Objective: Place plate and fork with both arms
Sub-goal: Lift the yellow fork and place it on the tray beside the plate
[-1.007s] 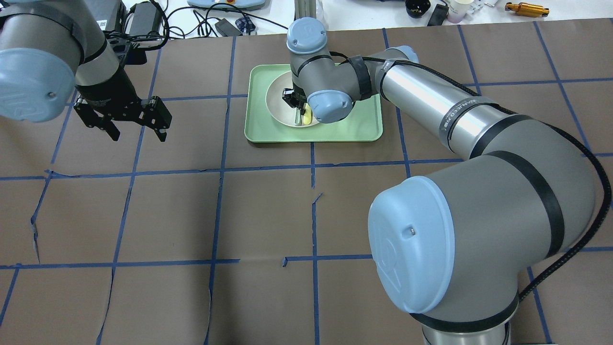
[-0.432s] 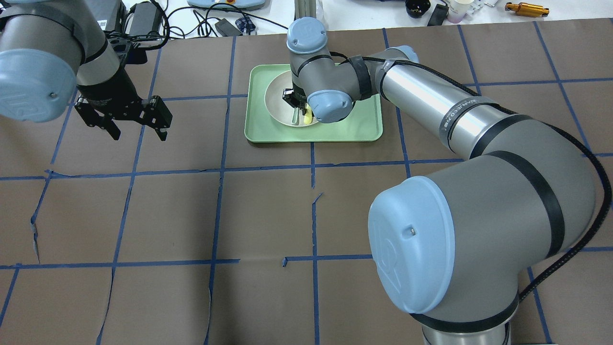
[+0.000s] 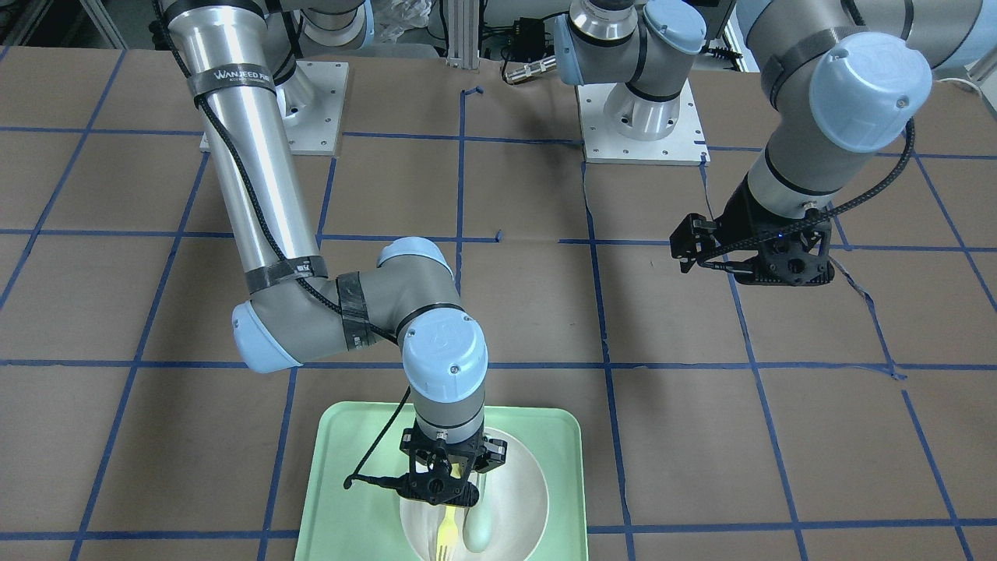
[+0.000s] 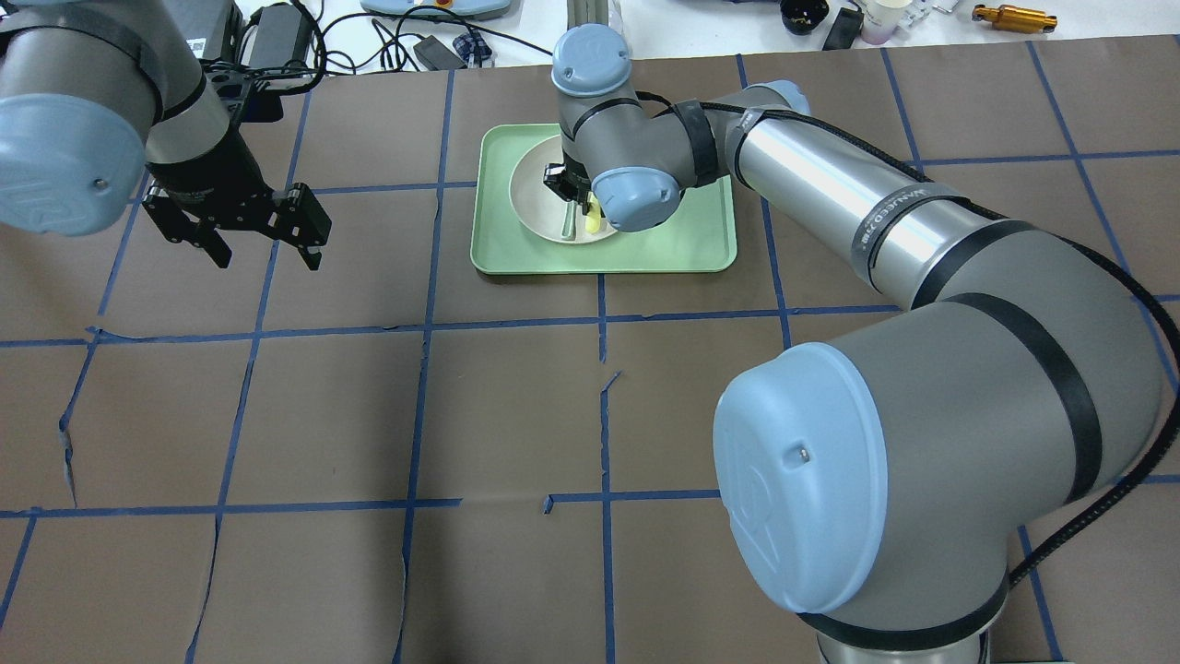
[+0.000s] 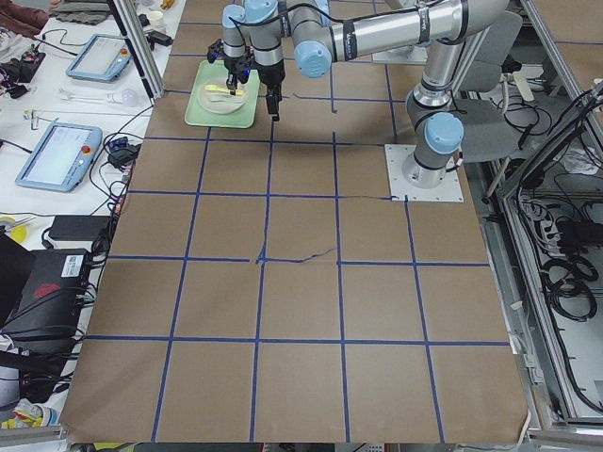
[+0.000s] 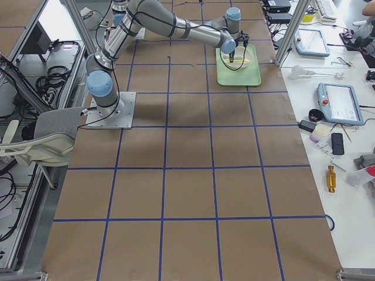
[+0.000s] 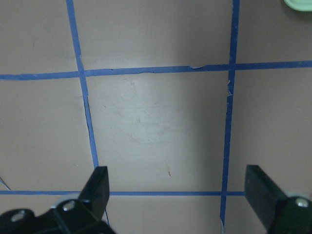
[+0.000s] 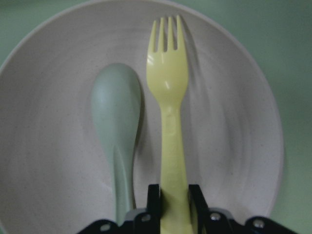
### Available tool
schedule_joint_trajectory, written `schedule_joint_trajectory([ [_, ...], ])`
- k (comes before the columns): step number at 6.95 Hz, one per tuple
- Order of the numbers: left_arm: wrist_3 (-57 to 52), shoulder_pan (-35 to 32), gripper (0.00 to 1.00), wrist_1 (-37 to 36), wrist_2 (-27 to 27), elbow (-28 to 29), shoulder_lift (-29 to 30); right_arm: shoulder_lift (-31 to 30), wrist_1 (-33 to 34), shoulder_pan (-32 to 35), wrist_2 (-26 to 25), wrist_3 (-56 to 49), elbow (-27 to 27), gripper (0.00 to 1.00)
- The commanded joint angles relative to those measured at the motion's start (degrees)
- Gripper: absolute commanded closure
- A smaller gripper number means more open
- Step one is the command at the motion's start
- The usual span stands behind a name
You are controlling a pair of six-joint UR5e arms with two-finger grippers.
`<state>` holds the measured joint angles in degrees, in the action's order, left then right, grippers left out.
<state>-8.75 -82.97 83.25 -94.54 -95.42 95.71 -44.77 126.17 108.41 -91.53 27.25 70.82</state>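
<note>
The off-white plate [image 8: 234,126] sits on the mint-green tray [image 3: 343,467] at the far middle of the table. My right gripper [image 8: 174,192] is shut on the handle of the pale-yellow fork [image 8: 168,92] and holds it over the plate, tines pointing away from the gripper. In the front-facing view the right gripper [image 3: 444,487] stands straight above the plate [image 3: 522,491] and the fork [image 3: 445,534]. My left gripper [image 4: 265,249] is open and empty above bare table, well to the left of the tray [image 4: 701,240]. The left wrist view shows it [image 7: 180,195] over brown paper only.
A pale grey-green spoon [image 8: 116,112] lies in the plate beside the fork. The table is brown paper with blue tape lines. Cables [image 4: 277,37] and a gold tool [image 4: 1014,16] lie beyond the far edge.
My right wrist has risen slightly over the plate with the fork in its grip. My left gripper has not moved and stays open.
</note>
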Motion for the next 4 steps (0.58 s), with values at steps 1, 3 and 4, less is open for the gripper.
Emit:
schedule_joint_trajectory([
  [1, -0.04, -0.53, 0.00, 1.11, -0.81, 0.15, -1.14, -2.77, -0.75, -2.66, 0.47, -4.81, 0.54, 0.81],
  [3, -0.21, -0.97, 0.00, 4.26, -0.03, -0.02, -3.85, -3.83, -4.95, -7.06, 1.88, -13.56, 1.76, 0.81],
  [4, -0.21, -0.97, 0.00, 4.90, -0.03, 0.15, -4.04, -4.10, -3.84, -7.33, 1.71, -14.33, 5.34, 0.81],
])
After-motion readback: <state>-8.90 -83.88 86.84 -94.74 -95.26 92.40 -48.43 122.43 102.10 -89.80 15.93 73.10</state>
